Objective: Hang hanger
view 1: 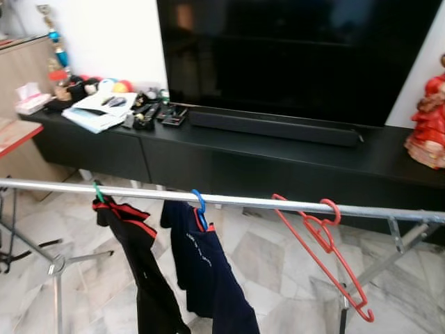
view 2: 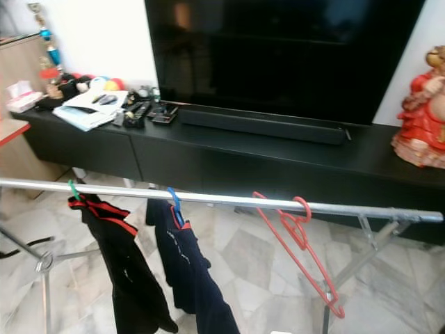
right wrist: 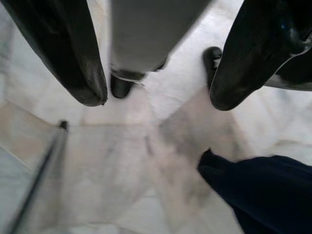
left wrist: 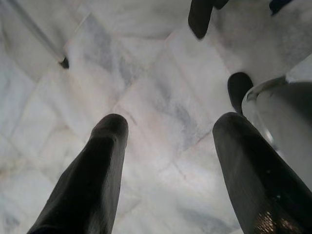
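An empty red plastic hanger (view 1: pixel 323 254) is hanging by its hook over the horizontal silver metal rail (view 1: pixel 236 201) of a clothes drying rack, its triangular body slanting down toward the right end of the rail. Further left on the same rail, a dark navy garment (view 1: pixel 205 268) is hanging from a blue hanger hook (view 1: pixel 199 202), and left of that a black garment with red trim (view 1: pixel 142 264) is hanging from a green hanger hook (view 1: pixel 98 191). The three are spaced apart and are not touching one another.

Behind the rack, a long low black table (view 1: pixel 278 156) is carrying a slim black soundbar (view 1: pixel 274 127) under a large dark television screen (view 1: pixel 299 52), with a red figurine (view 1: pixel 427 125) standing at its right end and white papers (view 1: pixel 101 110) and small clutter lying at its left end.

The left pincer (left wrist: pixel 168 161) is hanging over the pale marble floor (left wrist: pixel 146 97), its two black fingers (left wrist: pixel 95 175) standing well apart and holding nothing. The right pincer (right wrist: pixel 156 100) is likewise pointing down at the floor with its fingers (right wrist: pixel 73 53) spread wide and nothing between them; the hem of the navy garment is showing near it in the right wrist view
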### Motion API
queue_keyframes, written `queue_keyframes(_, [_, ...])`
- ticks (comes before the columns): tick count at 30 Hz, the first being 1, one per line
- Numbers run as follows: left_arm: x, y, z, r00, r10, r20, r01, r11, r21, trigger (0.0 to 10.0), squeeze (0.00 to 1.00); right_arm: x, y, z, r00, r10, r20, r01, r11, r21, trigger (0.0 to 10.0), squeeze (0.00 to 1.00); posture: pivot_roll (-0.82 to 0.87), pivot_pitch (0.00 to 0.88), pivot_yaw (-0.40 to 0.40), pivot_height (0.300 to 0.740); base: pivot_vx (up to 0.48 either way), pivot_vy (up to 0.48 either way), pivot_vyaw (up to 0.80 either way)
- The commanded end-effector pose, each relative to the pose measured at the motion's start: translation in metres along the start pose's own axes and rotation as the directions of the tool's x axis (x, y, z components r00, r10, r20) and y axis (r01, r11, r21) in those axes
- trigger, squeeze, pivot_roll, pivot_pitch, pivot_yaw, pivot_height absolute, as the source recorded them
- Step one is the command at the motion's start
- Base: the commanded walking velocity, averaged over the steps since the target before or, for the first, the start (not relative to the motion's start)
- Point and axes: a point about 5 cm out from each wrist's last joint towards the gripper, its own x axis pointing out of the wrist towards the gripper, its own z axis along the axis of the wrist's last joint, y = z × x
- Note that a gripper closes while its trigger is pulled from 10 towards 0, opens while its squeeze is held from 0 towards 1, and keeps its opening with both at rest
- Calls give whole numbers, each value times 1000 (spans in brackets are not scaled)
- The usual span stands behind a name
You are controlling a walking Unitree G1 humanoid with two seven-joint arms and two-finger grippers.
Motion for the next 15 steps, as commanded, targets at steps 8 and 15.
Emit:
queue_keyframes(8, [-4,5,-24,998,10,-69,-11,1000,-9,10000,0,1,2,5,1000,1,15,-1,1000,10,10000,0,-63,0,41,740,0,442,0])
queue_keyframes(15, [-7,14,-35,995,19,-101,-20,1000,-10,10000,0,1,-1,6,1000,-4,8,4,1000,3,10000,0,-60,0,39,740,0,442,0])
